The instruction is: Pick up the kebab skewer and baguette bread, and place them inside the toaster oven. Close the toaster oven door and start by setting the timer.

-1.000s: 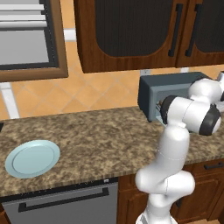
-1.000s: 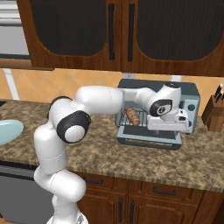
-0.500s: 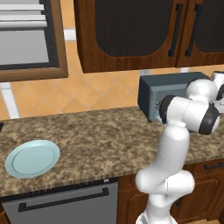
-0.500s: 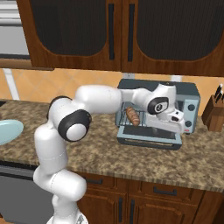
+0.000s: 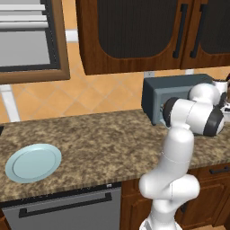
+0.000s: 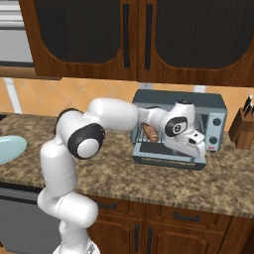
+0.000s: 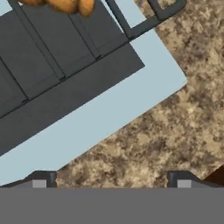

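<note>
The toaster oven [image 6: 186,126] was seen standing on the granite counter [image 6: 208,181] beneath the dark wooden cabinets [image 6: 134,37], with the toaster oven door [image 6: 168,159] dropped open and lying flat in front of it. The baguette bread [image 6: 150,133] was found inside, resting on the wire rack [image 7: 52,39]. An orange-brown chunk at the top edge of the hand view was the end of the baguette bread on the rack. The gripper [image 6: 197,144] was held just above the open door, at its right side, with its jaws spread wide and nothing between them. In the hand view the door's pale frame and the speckled counter were seen below the fingertips [image 7: 41,179]. A pale blue plate [image 5: 33,162] was left well apart on the left of the counter, and a knife block [image 6: 244,126] stood to the right of the oven.
</note>
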Robot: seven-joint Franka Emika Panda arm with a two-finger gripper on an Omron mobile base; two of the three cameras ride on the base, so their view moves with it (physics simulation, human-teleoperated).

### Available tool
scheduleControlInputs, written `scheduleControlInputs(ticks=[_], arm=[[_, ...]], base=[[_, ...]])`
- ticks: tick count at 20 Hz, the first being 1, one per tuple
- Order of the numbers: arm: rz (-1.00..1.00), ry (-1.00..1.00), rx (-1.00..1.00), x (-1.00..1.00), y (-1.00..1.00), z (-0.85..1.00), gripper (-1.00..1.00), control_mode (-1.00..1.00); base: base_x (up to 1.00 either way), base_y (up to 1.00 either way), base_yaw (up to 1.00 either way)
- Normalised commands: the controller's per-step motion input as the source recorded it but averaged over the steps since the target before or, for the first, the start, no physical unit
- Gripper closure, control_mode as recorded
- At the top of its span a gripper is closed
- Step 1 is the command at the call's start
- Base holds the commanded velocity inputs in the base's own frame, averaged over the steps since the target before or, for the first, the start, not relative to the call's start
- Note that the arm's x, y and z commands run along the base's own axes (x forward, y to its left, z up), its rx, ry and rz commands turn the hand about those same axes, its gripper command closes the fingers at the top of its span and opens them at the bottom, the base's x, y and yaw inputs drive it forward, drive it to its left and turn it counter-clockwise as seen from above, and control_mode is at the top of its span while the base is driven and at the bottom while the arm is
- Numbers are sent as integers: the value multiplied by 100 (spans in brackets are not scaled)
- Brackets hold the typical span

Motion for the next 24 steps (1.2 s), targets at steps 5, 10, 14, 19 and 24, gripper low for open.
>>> scheduleControlInputs(ticks=[5,10,14,19,24], arm=[[-10,-3,-5,10,21,-32,-100,-100],[-10,-7,-3,21,19,-22,-100,-100],[-10,-6,-1,21,9,-14,-100,-100],[-14,-1,0,40,0,0,-100,-100],[-19,0,0,51,0,0,-100,-100]], base=[[0,0,0],[0,0,0],[0,0,0],[0,0,0],[0,0,0]])
